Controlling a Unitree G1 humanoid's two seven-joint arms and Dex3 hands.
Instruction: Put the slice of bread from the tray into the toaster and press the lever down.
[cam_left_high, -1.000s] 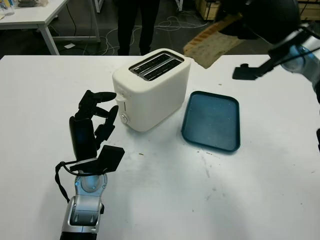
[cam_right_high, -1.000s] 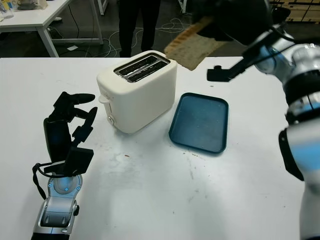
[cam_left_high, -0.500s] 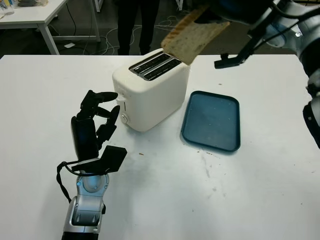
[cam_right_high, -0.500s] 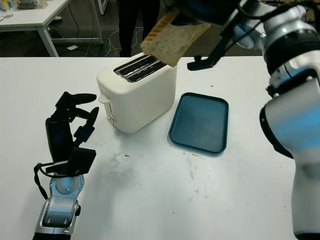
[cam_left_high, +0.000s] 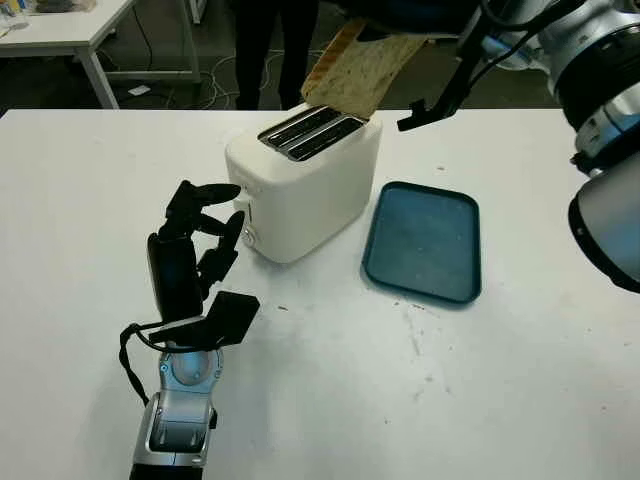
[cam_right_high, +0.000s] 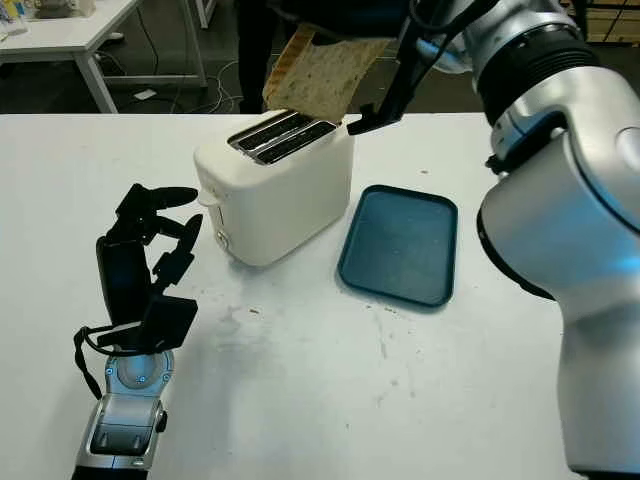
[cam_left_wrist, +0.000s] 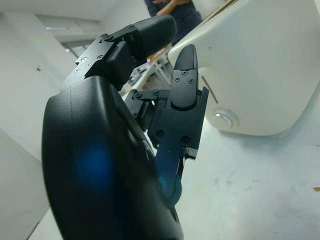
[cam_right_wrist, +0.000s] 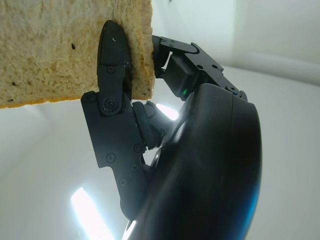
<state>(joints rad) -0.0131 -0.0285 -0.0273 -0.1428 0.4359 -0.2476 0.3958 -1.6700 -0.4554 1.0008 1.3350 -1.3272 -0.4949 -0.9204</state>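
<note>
A slice of bread (cam_left_high: 358, 75), pale tan with a darker toasted crust along its edge, hangs tilted at the top centre of the left eye view, its lower corner just above the slots of the toaster (cam_left_high: 300, 180). The toaster is white and boxy, with two dark slots on top and a lever (cam_left_high: 243, 204) and round knob on its near end, and stands on the white table (cam_left_high: 400, 400) in the upper middle of the frame. Half a second ago the slice was a little further right; it has since moved left, closer over the slots. The right hand (cam_right_wrist: 150, 125) is clamped on the slice from above, one black finger (cam_right_wrist: 114, 70) pressed flat against the bread's face in the right wrist view. To the right of the toaster lies the blue tray (cam_left_high: 422, 240), bare. The left hand (cam_left_high: 195, 240) holds nothing, fingers loosely bent, upright at left centre of the frame, close to the toaster's lever end without touching it. A person's dark-clothed legs (cam_left_high: 260, 50) stand beyond the table's far edge.
</note>
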